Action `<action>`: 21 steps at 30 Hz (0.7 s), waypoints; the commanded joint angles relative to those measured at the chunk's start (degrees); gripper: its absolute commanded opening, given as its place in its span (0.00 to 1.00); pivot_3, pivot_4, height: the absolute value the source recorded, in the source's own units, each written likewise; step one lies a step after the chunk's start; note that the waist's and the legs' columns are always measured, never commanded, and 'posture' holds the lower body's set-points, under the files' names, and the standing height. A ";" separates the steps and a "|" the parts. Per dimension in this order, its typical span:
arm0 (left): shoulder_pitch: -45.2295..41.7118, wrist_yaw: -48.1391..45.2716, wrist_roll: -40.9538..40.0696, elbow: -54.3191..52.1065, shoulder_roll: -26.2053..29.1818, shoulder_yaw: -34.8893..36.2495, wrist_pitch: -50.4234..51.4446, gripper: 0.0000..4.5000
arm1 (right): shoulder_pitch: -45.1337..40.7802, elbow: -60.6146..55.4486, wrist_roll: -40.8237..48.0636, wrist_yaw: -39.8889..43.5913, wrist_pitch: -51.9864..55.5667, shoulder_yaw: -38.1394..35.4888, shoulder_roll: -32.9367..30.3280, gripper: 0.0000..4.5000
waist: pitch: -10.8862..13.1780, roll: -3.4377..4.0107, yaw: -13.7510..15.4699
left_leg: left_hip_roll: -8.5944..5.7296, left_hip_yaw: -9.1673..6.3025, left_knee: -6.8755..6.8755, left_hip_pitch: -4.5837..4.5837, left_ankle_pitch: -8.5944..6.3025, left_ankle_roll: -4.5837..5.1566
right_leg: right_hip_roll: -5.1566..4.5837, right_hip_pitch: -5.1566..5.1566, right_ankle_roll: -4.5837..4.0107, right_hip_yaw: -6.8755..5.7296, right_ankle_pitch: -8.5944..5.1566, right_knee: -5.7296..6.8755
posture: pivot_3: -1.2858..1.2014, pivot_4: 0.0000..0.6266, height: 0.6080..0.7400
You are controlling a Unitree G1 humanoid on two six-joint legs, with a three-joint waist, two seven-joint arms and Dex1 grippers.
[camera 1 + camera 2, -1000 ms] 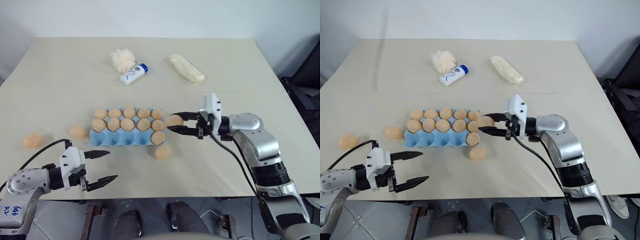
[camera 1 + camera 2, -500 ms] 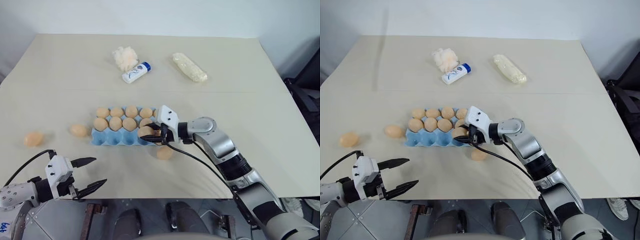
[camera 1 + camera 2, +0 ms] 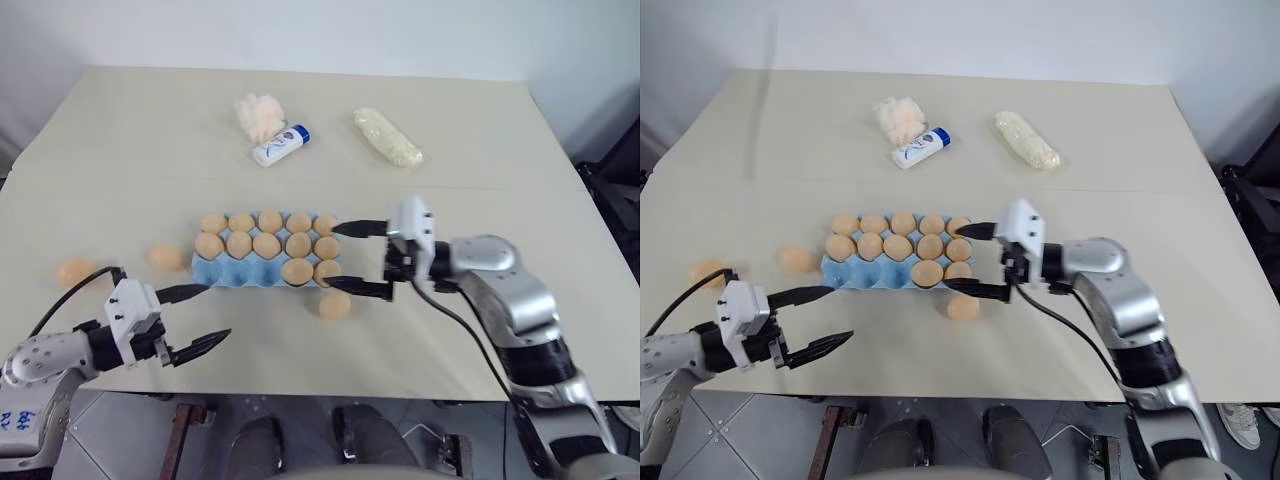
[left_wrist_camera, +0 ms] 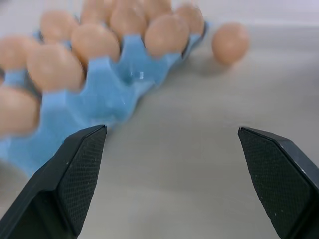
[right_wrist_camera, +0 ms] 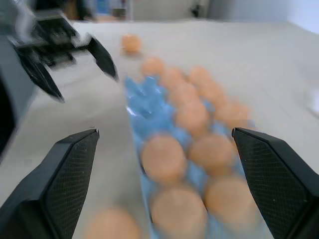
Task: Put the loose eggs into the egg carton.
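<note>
The right gripper (image 3: 358, 258), which was carrying an egg a second ago, is now standing with its two fingers wide apart and empty just off the right end of the egg carton (image 3: 240, 277). That egg (image 3: 297, 270) is now sitting in the near row, beside another egg at the row's right end.

To do this step well, the right arm should back away from the tray level and to the side, so that the lower finger is not brushing the loose egg (image 3: 335, 304) lying on the table (image 3: 500, 150) just beside it.

The arm is reaching in from the right, with the gripper pointing almost level toward the carton.

The left gripper (image 3: 196, 319) is hovering with fingers spread near the carton's near left corner. Two more loose eggs (image 3: 165, 257) are lying to the left of the carton, the farther one (image 3: 75, 271) well apart from it.
</note>
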 commanded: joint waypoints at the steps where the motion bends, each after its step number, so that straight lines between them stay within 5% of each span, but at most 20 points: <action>1: -3.00 -1.92 -0.78 -1.88 0.76 -2.66 -0.02 1.00 | 6.95 -1.40 2.02 1.67 -5.00 -8.45 -4.67 1.00 | 0.02 0.03 0.24 | -0.01 0.00 -0.02 0.00 0.00 0.00 | 0.00 0.00 0.00 0.00 0.00 -0.02 | 0.52 0.24 1.00; 6: -8.01 -5.99 -1.12 -1.90 1.79 -6.83 -0.55 1.00 | 19.14 4.17 -1.03 5.59 -15.91 -14.29 -10.84 1.00 | 0.03 0.05 -0.12 | -0.01 0.06 0.00 0.05 0.00 0.00 | 0.06 0.05 0.00 0.08 0.00 -0.03 | 0.52 0.24 1.00; 12: -10.32 -8.43 -1.84 -0.09 2.17 -7.29 -0.08 1.00 | 21.33 8.21 -0.15 5.39 -18.68 -15.93 -11.67 1.00 | 0.06 0.08 -0.33 | -0.01 0.33 0.09 0.25 0.11 0.03 | 0.09 0.09 0.01 0.32 0.00 0.19 | 0.52 0.24 1.00; 16: -10.07 -8.68 -1.57 0.66 2.27 -6.76 -0.11 1.00 | 19.31 7.21 -0.09 5.54 -18.65 -13.78 -11.23 1.00 | 0.06 0.09 0.00 | -0.01 0.32 0.15 0.27 0.15 0.04 | 0.08 0.09 0.03 0.32 0.02 0.25 | 0.52 0.24 1.00; 21: -6.14 -8.82 -0.22 3.01 1.96 -2.99 -5.10 1.00 | 12.64 0.11 -0.42 8.30 -9.77 -2.27 -11.40 1.00 | 0.07 0.12 -0.33 | 0.02 0.31 0.06 0.28 0.15 0.04 | 0.09 0.04 0.04 0.31 0.04 0.25 | 0.52 0.24 1.00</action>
